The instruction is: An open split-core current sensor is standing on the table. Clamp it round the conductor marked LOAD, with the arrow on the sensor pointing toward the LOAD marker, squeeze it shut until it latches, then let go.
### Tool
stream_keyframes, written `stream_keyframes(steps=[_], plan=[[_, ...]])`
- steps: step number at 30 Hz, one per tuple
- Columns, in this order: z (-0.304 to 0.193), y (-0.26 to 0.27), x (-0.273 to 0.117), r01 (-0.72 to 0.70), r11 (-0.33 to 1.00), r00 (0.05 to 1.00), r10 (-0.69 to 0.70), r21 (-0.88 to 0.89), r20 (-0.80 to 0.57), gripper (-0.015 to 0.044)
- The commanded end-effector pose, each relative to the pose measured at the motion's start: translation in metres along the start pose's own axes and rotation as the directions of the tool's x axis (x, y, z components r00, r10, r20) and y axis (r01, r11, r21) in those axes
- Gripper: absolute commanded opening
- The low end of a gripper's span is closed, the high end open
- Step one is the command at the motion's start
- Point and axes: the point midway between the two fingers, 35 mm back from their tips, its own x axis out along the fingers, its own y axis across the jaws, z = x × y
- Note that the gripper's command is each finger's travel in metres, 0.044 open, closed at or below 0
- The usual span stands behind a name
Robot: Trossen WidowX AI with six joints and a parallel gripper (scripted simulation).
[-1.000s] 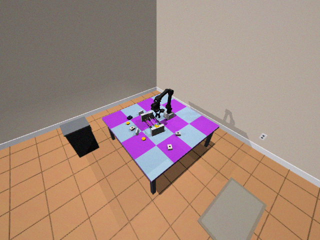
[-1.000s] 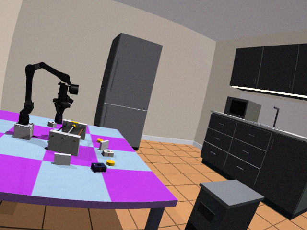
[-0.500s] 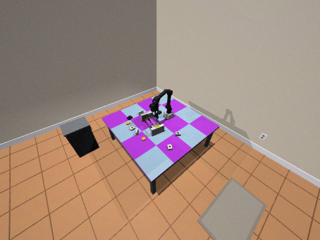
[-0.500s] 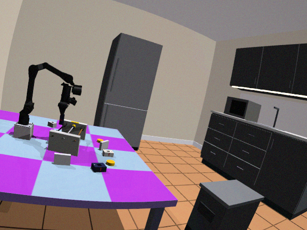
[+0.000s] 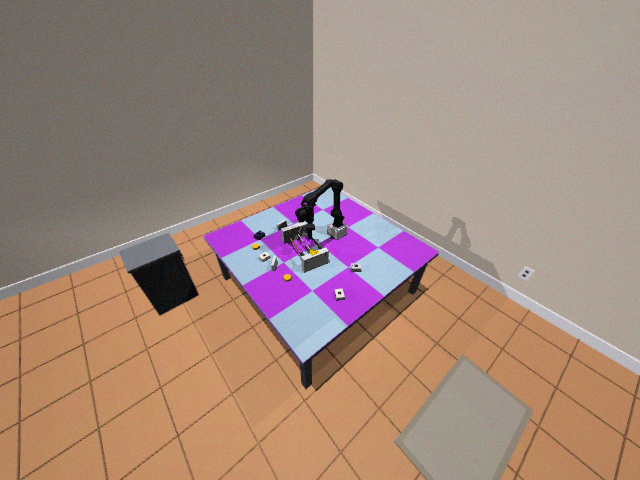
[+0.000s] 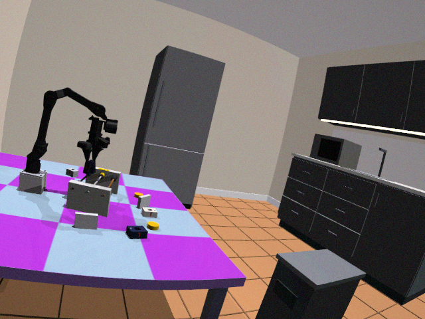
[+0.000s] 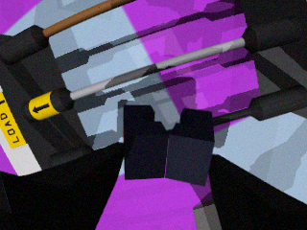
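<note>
Your half-open jaws grip the navy, two-block sensor (image 6: 89,167) (image 7: 144,155). Lower it short of the silver-grey LOAD rod (image 6: 97,179) (image 7: 201,53) and you may snag the thin black rod (image 6: 83,178) (image 7: 232,117).

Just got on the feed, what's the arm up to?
The gripper is shut on the dark sensor, holding it up by the frame of rods. The sensor isn't round the middle, pale grey rod yet. That rod's yellow tag has an arrow, with a LOAD label nearby. Clamping, latching and letting go remain.
</note>
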Motion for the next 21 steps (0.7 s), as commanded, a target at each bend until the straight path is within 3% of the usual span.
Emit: stream_keyframes(steps=[1, 11, 21], plan=[[0.006, 0.003, 0.001, -0.003, 0.989, 1.000, 0.004, 0.150, -0.003, 0.0000], [0.021, 0.008, 0.004, -0.003, 0.871, 1.000, 0.004, 0.492, -0.002, 0.0000], [0.035, 0.013, 0.008, -0.002, 0.639, 1.000, 0.005, 0.770, -0.001, 0.0000]])
